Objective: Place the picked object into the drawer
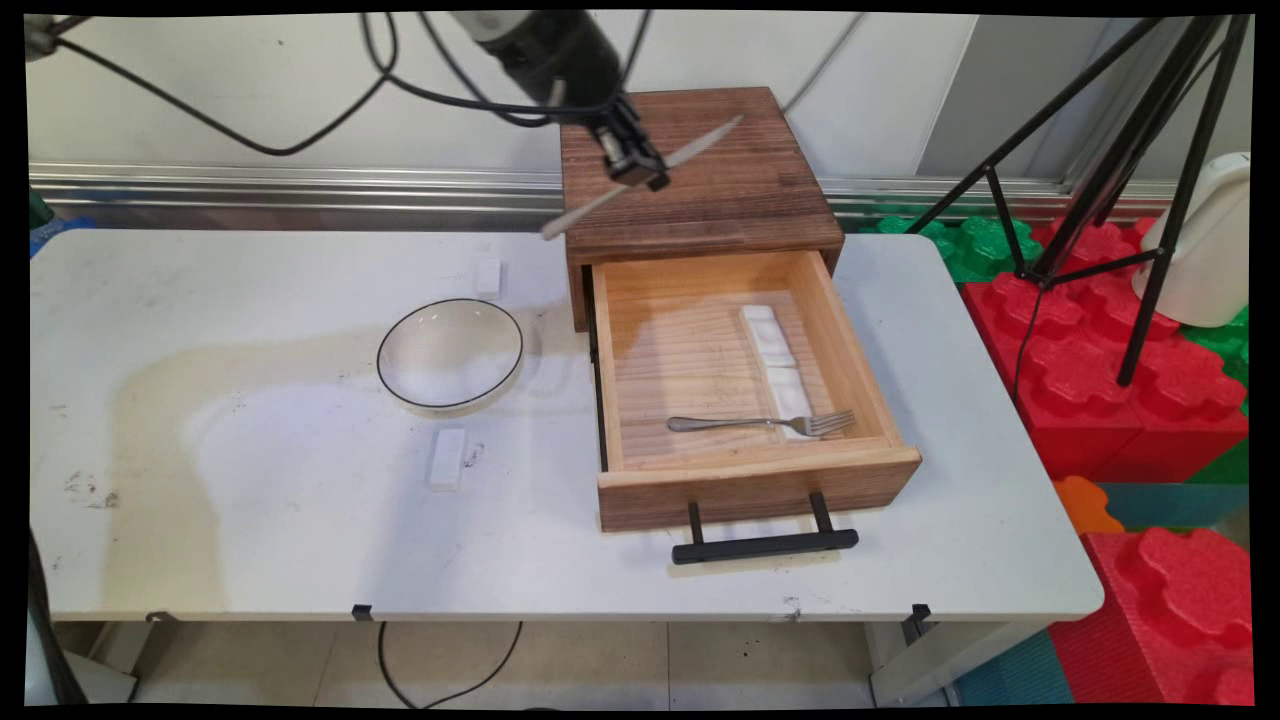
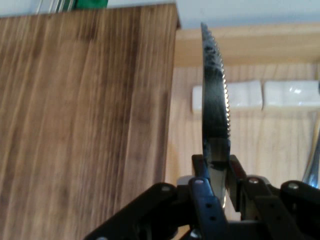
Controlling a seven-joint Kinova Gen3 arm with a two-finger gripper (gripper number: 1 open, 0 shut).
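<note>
Knife held above the wooden box

The gripper (image 1: 636, 165) is clenched on a serrated knife (image 1: 645, 176), raised over the box (image 1: 700, 190) top. Below the box's front, the open drawer (image 1: 745, 470) holds a fork (image 1: 765, 424) and white blocks (image 1: 776, 365); a bowl (image 1: 450, 354) sits left of the drawer.

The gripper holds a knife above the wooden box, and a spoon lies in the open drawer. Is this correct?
Not quite: it is a fork, not a spoon, as the main view shows. The gripper does hold a knife above the wooden box, and the drawer is open.
</note>
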